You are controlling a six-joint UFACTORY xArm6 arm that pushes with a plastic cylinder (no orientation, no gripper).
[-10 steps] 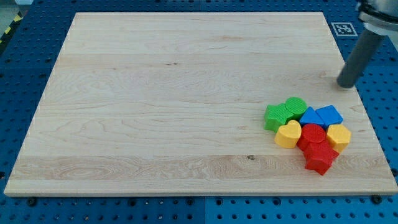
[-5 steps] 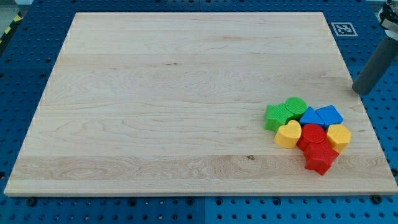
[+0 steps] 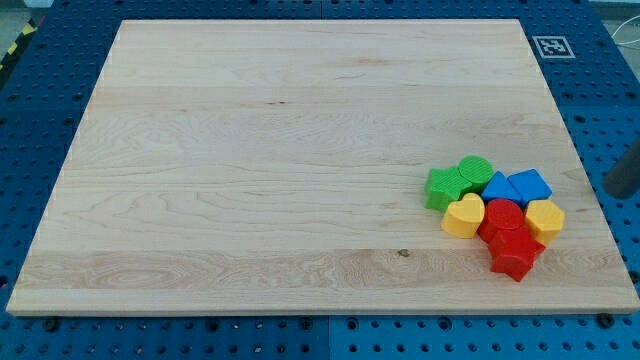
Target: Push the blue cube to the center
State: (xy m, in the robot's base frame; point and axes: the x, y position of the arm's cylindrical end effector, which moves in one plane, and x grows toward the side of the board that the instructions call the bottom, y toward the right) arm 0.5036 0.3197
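Observation:
The blue cube (image 3: 531,186) sits in a tight cluster of blocks near the wooden board's (image 3: 300,150) lower right corner. It touches a second blue block (image 3: 497,186) on its left and a yellow block (image 3: 546,218) below it. My tip (image 3: 614,190) is at the view's right edge, off the board over the blue pegboard. It is to the right of the blue cube and apart from it. Only the rod's lowest part shows.
The cluster also holds a green block (image 3: 441,187), a green cylinder (image 3: 476,170), a yellow heart (image 3: 464,216), a red cylinder (image 3: 504,215) and a red star (image 3: 514,256). A marker tag (image 3: 551,46) lies off the board's top right corner.
My tip has moved right and down the view, from beside the board's right edge above the cluster to the view's right edge level with the blue cube. No block has moved.

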